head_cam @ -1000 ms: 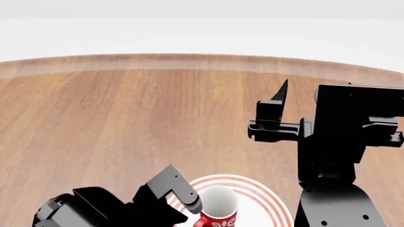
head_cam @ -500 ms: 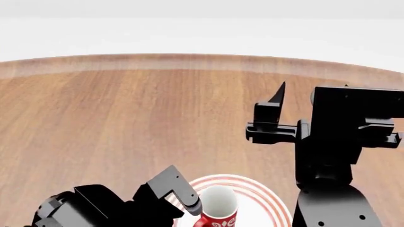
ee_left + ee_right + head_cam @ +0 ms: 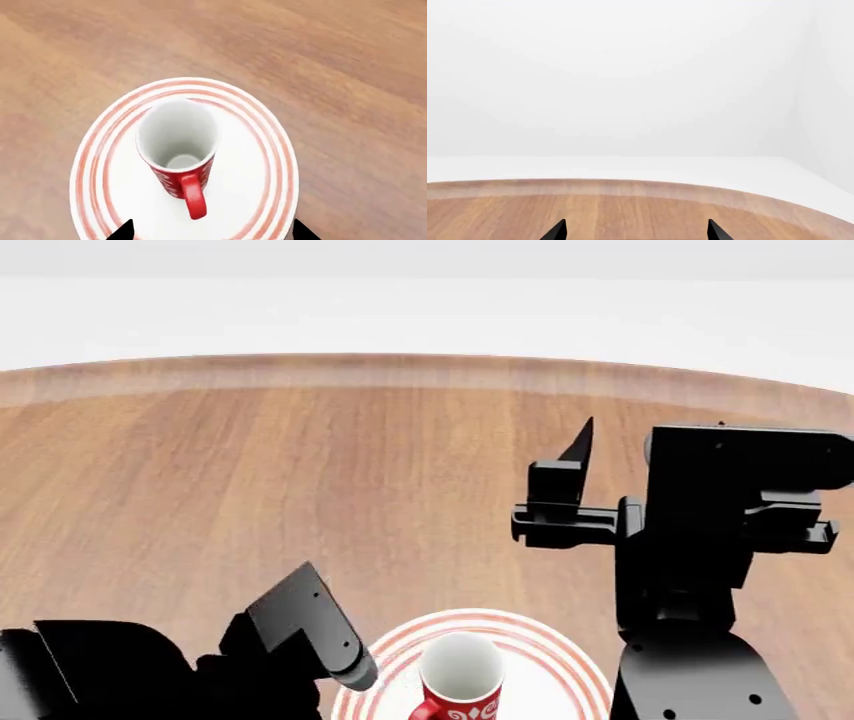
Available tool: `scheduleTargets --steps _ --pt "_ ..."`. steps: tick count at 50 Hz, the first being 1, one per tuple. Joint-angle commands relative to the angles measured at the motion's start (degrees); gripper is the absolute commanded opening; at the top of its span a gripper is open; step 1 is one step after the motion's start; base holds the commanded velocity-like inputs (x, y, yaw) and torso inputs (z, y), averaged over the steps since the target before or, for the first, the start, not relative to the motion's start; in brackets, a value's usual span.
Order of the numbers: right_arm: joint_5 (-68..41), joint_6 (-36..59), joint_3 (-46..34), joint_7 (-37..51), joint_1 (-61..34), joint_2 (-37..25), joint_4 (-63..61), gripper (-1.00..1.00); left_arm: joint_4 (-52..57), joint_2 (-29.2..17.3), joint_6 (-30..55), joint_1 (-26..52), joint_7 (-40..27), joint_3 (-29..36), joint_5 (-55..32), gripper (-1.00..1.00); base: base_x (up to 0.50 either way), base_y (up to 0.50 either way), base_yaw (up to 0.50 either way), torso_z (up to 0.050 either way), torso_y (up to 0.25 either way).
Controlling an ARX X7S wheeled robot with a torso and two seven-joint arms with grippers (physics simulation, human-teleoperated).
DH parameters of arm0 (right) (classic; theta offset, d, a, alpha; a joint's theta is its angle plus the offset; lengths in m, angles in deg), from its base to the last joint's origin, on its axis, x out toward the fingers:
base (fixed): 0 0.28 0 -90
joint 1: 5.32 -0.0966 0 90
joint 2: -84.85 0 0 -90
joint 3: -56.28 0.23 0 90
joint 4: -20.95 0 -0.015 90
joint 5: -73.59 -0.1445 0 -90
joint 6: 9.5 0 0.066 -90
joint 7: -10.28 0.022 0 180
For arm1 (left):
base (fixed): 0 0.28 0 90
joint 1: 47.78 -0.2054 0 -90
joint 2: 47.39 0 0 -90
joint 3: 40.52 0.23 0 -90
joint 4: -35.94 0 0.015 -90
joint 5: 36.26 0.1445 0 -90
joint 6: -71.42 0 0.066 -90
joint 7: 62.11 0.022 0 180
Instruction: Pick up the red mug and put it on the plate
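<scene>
The red mug (image 3: 179,150) with white floral pattern stands upright on the plate (image 3: 260,165), a white plate with red rings. Its handle points toward my left gripper (image 3: 212,232). That gripper is open and empty, its two tips apart at either side of the plate's near rim, clear of the mug. In the head view the mug (image 3: 461,690) and plate (image 3: 561,665) sit at the bottom edge, with the left gripper (image 3: 320,635) just left of them. My right gripper (image 3: 581,465) is open and empty, raised above the table; it also shows in the right wrist view (image 3: 635,232).
The wooden table (image 3: 267,470) stretches away to its far curved edge (image 3: 400,365), with white floor beyond. The right arm's black body (image 3: 694,570) stands just right of the plate.
My left gripper has drawn back to the left, away from the mug, leaving it standing on the plate. The right arm has drifted slightly left.
</scene>
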Motion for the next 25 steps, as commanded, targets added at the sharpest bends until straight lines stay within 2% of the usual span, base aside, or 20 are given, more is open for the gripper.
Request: scheduleTargets --steps 1,3,6,10,16,25 --pt "0.2 -0.5 -0.8 0.1 0.0 0.0 0.5 1.0 11.9 -8.5 -8.8 -1.6 -13.4 -7.5 0.9 1.0 0.0 0.0 0.0 0.0 0.0" --pt "0.0 -0.3 -0.8 0.2 0.0 0.0 0.2 1.0 11.8 -8.5 -10.7 -2.2 -14.3 -8.3 1.7 1.0 0.0 0.0 0.0 0.0 0.0" --pt "0.1 -0.5 -1.1 0.1 0.0 -0.1 0.4 1.0 9.7 -8.1 -19.6 -5.1 -23.2 -13.4 4.4 1.0 0.0 0.0 0.0 0.0 0.0" --pt "0.1 -0.9 -1.3 0.1 0.1 0.0 0.5 1.0 8.8 -8.1 -25.6 -6.7 -33.2 -17.2 7.7 1.0 0.0 0.0 0.0 0.0 0.0" --pt "0.1 -1.2 -1.5 0.1 0.1 -0.1 0.5 1.0 11.3 -9.4 -28.8 -7.0 -43.3 -18.9 13.2 1.0 0.0 0.0 0.0 0.0 0.0" --pt "-0.1 -1.4 -1.7 0.1 0.1 -0.2 0.1 1.0 10.7 -9.2 -30.3 -7.0 -46.0 -19.7 15.4 1.0 0.0 0.0 0.0 0.0 0.0"
